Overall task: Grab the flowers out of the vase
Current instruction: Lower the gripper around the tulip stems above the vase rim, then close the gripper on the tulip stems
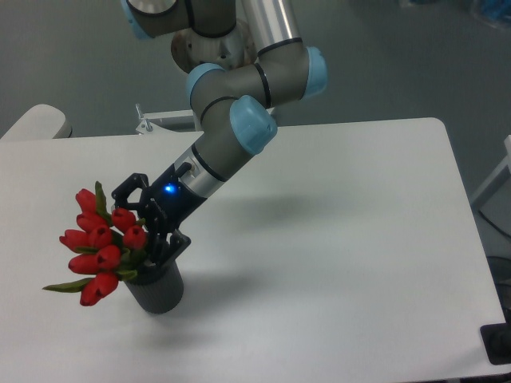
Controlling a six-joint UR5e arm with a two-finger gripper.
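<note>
The flowers [97, 243], a bunch of red closed tulip buds with green leaves, stand in the lower left of the frame with their stems down in the vase [157, 286]. The buds lean out to the left over the rim, and one long green leaf pokes out low on the left side. The vase is a short dark grey cylinder standing upright on the white table [343, 239].

The gripper [146, 225] reaches down from the upper right and sits right at the top of the vase, at the right side of the bunch. Its jaws are spread wide: one black finger shows above the uppermost buds on the right of the bunch, the other lies lower, at the vase's rim on the right. Whether either finger touches the flowers cannot be told. A small blue light glows on the gripper's wrist.

The arm [231, 120], grey with light blue joint caps, slants up to its base at the top of the frame.
</note>
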